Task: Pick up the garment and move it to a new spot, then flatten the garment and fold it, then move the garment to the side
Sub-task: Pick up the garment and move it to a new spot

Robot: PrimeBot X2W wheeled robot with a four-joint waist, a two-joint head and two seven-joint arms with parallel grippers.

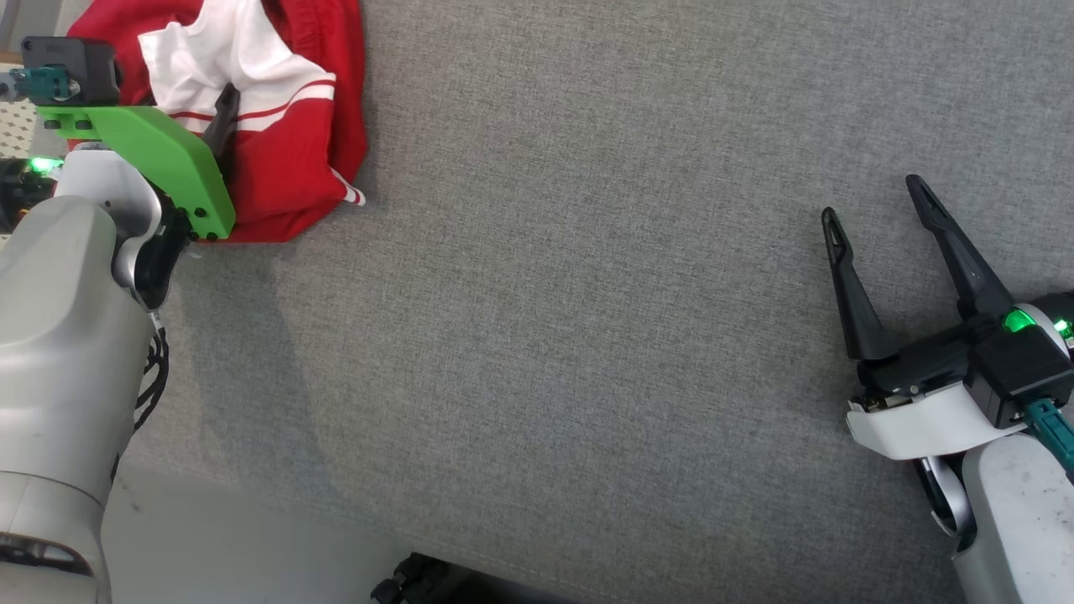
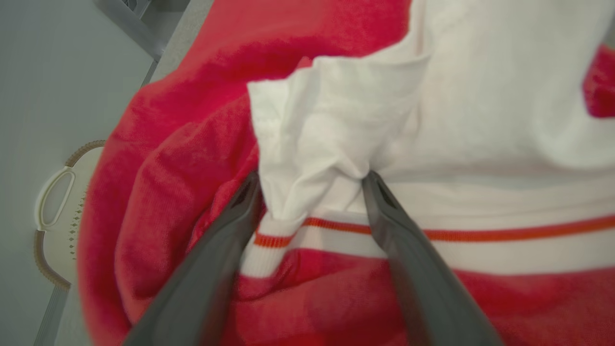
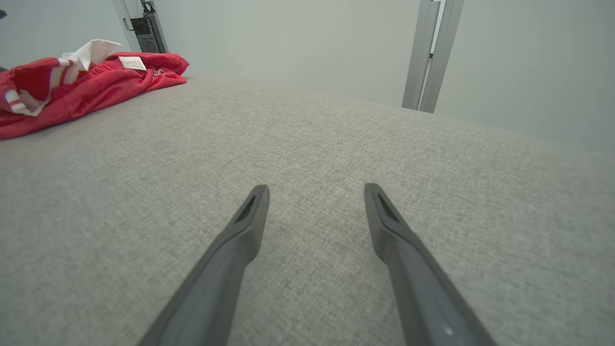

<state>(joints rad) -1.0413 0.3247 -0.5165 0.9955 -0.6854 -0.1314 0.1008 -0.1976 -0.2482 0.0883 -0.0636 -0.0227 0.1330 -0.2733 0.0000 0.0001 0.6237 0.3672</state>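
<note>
**Left claw poised over a crumpled red and white garment at the desk's far left**

Head view: The garment (image 1: 285,168) lies in a loose heap at the far left of a grey, cloth-covered desk (image 1: 587,335). Its top runs out of frame, and its longer side seems to run away from the robot. The left arm (image 1: 84,277) reaches up to it, and one dark finger (image 1: 225,113) rests on the white part. The right claw (image 1: 873,197) hovers at the lower right, well apart from the garment. Its fingers are spread wide and hold nothing. Bare desk stretches between the two, giving plenty of room to carry the cloth rightward or toward the robot. The desk's near edge shows at the lower left, with pale floor beyond.

Left wrist view: The left claw (image 2: 312,185) is open, about as wide as the right one. Its tips sit either side of a bunched white fold with a thin red stripe. The fold is between the fingers but not yet pinched, so closing looks like the next step. A pale plastic basket (image 2: 53,211) sits off the desk's left edge, close to the garment.

Right wrist view: The right claw points across empty grey desk. The garment appears far off at the upper left as a low red mound.
</note>
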